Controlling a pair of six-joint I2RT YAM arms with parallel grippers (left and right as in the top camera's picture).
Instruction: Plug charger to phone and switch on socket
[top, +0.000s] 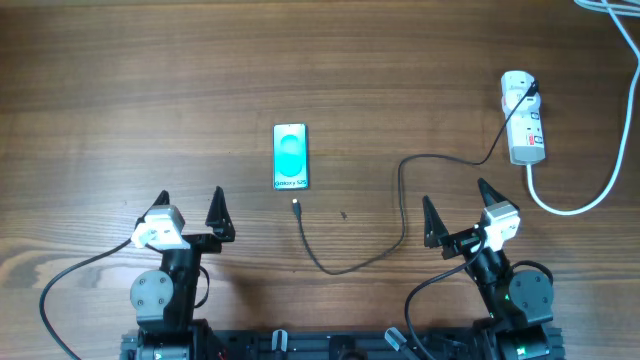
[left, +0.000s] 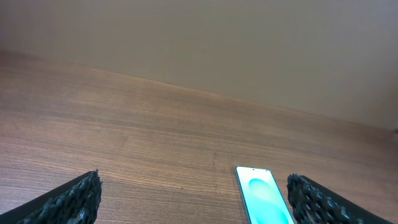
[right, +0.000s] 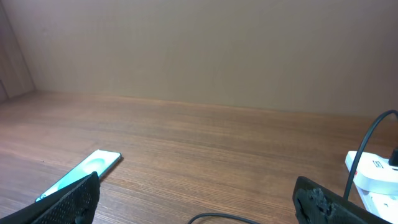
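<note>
The phone (top: 290, 156) lies flat on the wooden table, teal screen up, its white band toward me. It also shows in the left wrist view (left: 262, 196) and the right wrist view (right: 81, 173). The charger, a thin black cable (top: 345, 267), runs from its connector tip (top: 297, 206), just below the phone and apart from it, in a loop to a black plug in the socket (top: 523, 130) at the back right. The socket's edge shows in the right wrist view (right: 373, 172). My left gripper (top: 189, 207) is open and empty, left of the phone. My right gripper (top: 455, 207) is open and empty, right of the cable loop.
A thick white cord (top: 590, 200) curves from the socket along the right edge to the back right corner. A plain wall stands behind the table's far edge (left: 205, 93).
</note>
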